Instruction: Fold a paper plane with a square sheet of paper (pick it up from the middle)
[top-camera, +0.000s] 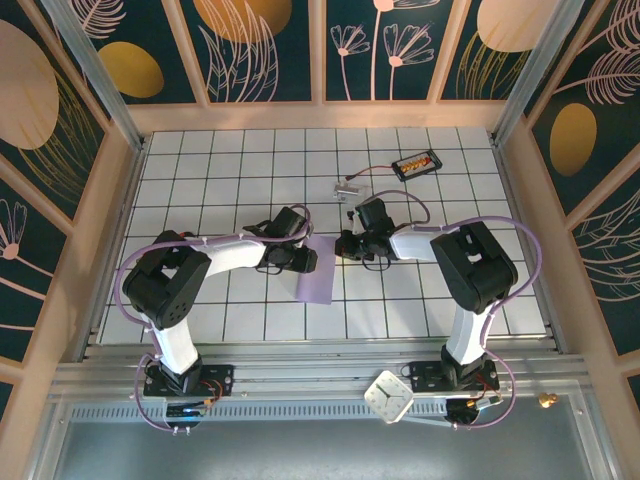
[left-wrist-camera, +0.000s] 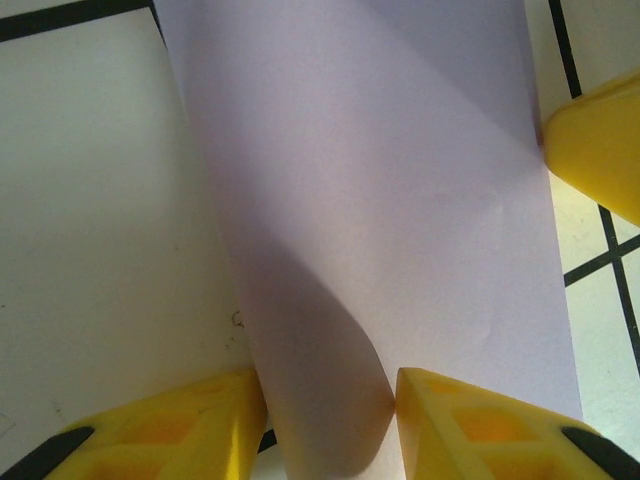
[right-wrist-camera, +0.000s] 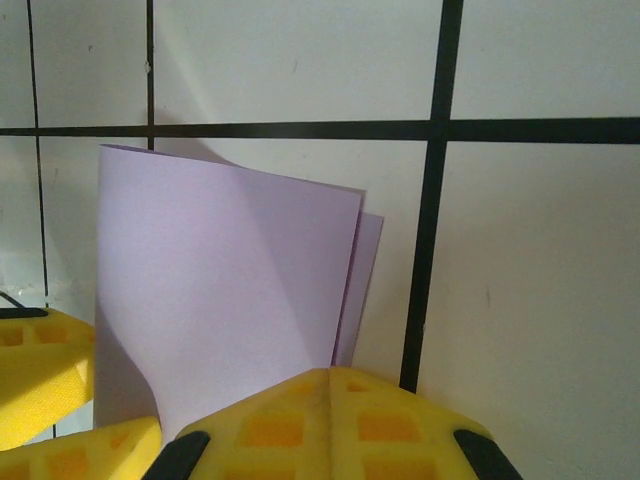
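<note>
The square sheet of paper (top-camera: 316, 280), folded over, lies mid-table (top-camera: 250, 160), its curled fold at the half-closed left gripper (left-wrist-camera: 330, 410) reaching low rightward, the right gripper (right-wrist-camera: 325, 378), jaws pressed together, reaching low at its opposite edge.

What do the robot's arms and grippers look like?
The left arm and right arm have chunky black joints, white tube-shaped links and loopy lavender cables. Their gripper fingers are bright yellow blocks with hollow cut-out patterns and black bits behind.
</note>
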